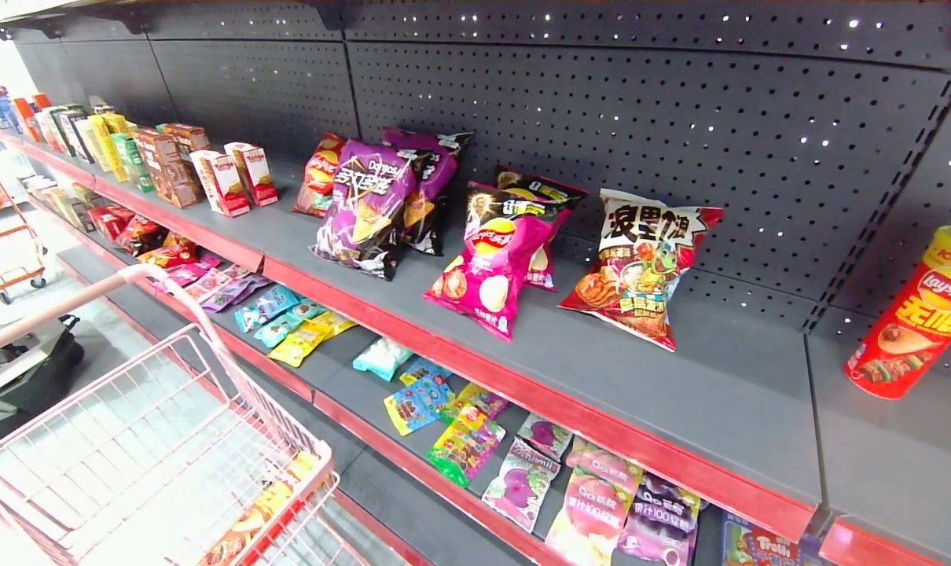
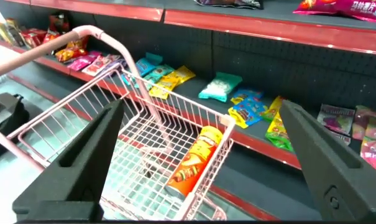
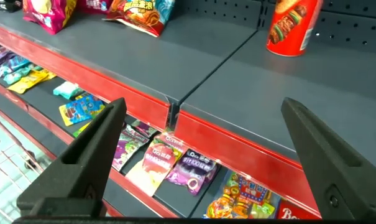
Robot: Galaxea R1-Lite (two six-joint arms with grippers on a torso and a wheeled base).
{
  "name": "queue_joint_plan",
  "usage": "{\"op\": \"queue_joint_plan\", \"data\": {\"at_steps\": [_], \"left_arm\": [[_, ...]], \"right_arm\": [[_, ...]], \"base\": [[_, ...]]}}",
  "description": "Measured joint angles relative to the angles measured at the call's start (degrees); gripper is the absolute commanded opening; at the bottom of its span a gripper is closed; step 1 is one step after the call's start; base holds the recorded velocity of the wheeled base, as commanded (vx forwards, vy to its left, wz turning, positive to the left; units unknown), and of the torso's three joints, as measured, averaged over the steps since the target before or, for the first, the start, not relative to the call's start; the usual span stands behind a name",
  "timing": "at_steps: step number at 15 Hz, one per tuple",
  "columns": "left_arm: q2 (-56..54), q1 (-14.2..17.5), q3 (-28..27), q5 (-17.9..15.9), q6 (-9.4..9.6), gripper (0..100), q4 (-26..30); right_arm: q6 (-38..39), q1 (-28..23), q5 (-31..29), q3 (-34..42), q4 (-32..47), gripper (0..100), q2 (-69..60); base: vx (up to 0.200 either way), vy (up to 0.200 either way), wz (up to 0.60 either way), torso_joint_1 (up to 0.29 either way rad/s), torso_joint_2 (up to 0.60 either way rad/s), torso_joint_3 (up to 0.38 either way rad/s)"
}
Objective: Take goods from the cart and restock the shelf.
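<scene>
The task's thing in hand is the orange-and-yellow canister; it lies in the cart, propped aslant in the basket corner closest to the shelf, one end on the wire floor, the other up by the rim. In the head view the cart sits at about seven o'clock; the canister's long axis there runs roughly from seven o'clock to one o'clock.

The left pincer hangs short of the basket, released, fingers spread wide, grasping nothing; the canister lies ahead of it, below the gap between the fingers. The right pincer is likewise released and empty, poised in front of the bare grey board of the upper shelf; a red canister stands upright there at about three o'clock. The left arm looks plainly the nearer for the pick; it would likely need to close across the canister's axis.

Packs and tubes carry bright print; I leave it unread.
</scene>
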Motion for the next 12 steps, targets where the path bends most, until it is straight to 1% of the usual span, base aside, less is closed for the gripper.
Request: {"op": "queue_joint_plan", "data": {"at_steps": [4,5,6,7,8,9,10,11,12], "left_arm": [[0.0,0.0,0.0,-0.66,0.18,100,-0.3],[0.02,0.0,-0.13,-1.66,0.0,100,-0.33],[0.48,-0.17,-1.54,-2.8,-0.46,100,-0.35],[2.07,-0.38,-4.62,-3.97,-1.73,100,-0.35],[4.88,-0.57,-9.03,-4.61,-3.16,100,-0.49],[9.13,-0.66,-15.13,-4.91,-4.57,100,-0.28],[14.8,-0.62,-22.63,-4.96,-5.74,100,0.2],[21.87,0.09,-30.7,-4.17,-6.89,100,2.72],[29.0,2.23,-37.6,-3.21,-7.33,100,6.52]], "right_arm": [[0.0,0.0,0.01,0.0,0.0,100,0.0],[0.0,0.0,0.01,0.0,0.0,100,0.0],[0.0,0.0,0.0,0.0,0.0,100,0.02],[-0.02,0.0,0.0,0.0,0.0,100,0.0],[0.0,0.0,0.0,0.0,0.0,100,0.0],[-0.02,0.0,0.0,0.0,0.0,100,0.0],[-0.02,0.0,0.0,0.0,0.0,100,0.0],[-0.02,0.0,0.0,0.0,0.0,100,0.0],[-0.02,0.0,0.01,0.0,0.0,100,0.0]], "base": [[0.0,0.0,0.0,0.0,0.0,0.0],[0.0,0.0,0.0,0.0,0.0,0.0],[0.0,0.0,0.0,0.0,0.0,0.0],[0.0,0.0,0.0,0.0,0.0,0.0],[0.0,0.0,0.0,0.0,0.0,0.0],[0.0,0.0,0.0,0.0,0.0,0.0],[0.0,0.0,0.0,0.0,0.0,0.0],[0.0,0.0,0.0,0.0,0.0,0.0],[0.0,0.0,0.0,0.0,0.0,0.0]]}}
